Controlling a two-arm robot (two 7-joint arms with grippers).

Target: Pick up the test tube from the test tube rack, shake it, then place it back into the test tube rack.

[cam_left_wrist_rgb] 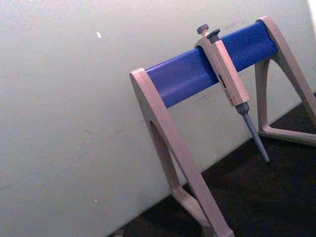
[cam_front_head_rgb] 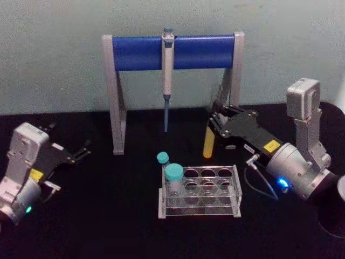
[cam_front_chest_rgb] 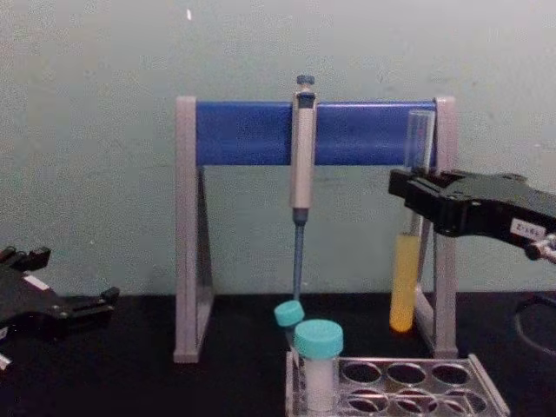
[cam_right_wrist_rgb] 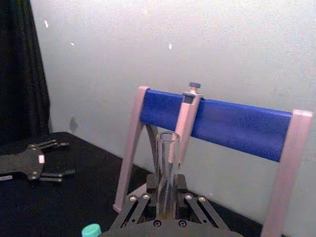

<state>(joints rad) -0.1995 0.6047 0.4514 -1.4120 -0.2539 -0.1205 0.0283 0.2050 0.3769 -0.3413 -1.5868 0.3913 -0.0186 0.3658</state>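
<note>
The test tube (cam_front_chest_rgb: 407, 261) is a long clear glass tube with yellow-orange liquid in its lower part. It hangs upright in the air, above and behind the right side of the test tube rack (cam_front_chest_rgb: 486, 393). My right gripper (cam_front_chest_rgb: 410, 196) is shut on the tube's middle; the tube's open top (cam_right_wrist_rgb: 168, 139) rises in front of the right wrist camera. In the head view the tube (cam_front_head_rgb: 209, 143) sits at the right gripper (cam_front_head_rgb: 214, 125) tip, beyond the clear rack (cam_front_head_rgb: 235, 186). My left gripper (cam_front_head_rgb: 83, 150) rests open at the left of the table.
A grey-and-blue pipette stand (cam_front_head_rgb: 172, 52) with a pipette (cam_front_head_rgb: 167, 75) hanging on it stands behind the rack. Two teal-capped vials (cam_front_head_rgb: 173, 178) sit in the rack's left holes. The black table ends at a pale wall close behind the stand.
</note>
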